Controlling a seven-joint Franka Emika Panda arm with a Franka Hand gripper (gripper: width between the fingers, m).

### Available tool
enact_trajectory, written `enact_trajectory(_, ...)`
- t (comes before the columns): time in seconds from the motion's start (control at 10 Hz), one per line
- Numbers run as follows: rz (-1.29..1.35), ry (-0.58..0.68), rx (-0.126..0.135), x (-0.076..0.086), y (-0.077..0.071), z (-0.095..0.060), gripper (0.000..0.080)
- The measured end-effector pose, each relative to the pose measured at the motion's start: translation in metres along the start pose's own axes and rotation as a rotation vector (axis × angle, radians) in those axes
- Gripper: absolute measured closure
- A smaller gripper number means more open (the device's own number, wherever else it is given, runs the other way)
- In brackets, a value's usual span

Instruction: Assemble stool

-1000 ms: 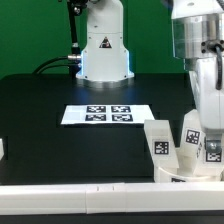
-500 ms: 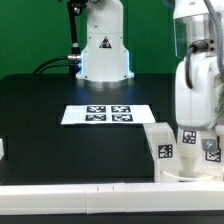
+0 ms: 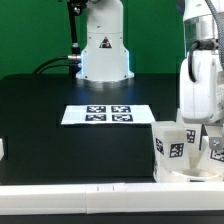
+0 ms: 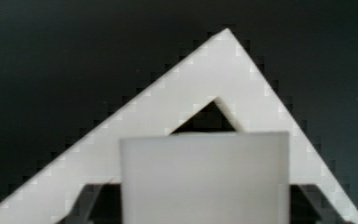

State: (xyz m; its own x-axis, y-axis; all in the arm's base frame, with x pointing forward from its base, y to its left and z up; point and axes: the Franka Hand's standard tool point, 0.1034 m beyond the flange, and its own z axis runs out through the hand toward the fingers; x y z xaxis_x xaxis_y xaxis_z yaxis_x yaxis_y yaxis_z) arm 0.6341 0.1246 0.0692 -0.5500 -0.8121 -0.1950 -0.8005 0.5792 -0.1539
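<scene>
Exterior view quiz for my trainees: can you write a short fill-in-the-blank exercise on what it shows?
1. The marker board carries ____ square tags.
2. The table surface is coloured ____.
3. The stool parts stand at the exterior view's ____ side.
4. The wall behind the robot base is coloured ____.

Missing words: four; black; right; green

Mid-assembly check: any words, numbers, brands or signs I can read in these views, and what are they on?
No readable words, numbers or brand names in either view.
Marker board: four black-and-white square tags, patterns only, no text.
Stool legs: black-and-white square tags, too small and blurred to decode.
Robot base: a small dark triangular mark, too blurred to read.
Wrist view: plain white stool part, no markings.
</scene>
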Motion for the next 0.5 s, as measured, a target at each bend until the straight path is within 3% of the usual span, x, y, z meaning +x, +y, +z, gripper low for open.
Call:
enact_trajectory(0.1, -0.010, 0.001, 0.000, 0.000, 0.000, 0.000, 0.0464)
enact_trajectory(0.2, -0.040, 0.000, 0.001, 0.000, -0.001, -0.001, 0.0273)
enact_trajectory(0.3, -0.156, -0.012, -0.003, -0.002, -0.006, -0.009, 0.0176)
enact_trajectory(0.5, -0.392, -0.050, -0.028, -0.012, -0.009, -0.028, 0.0158)
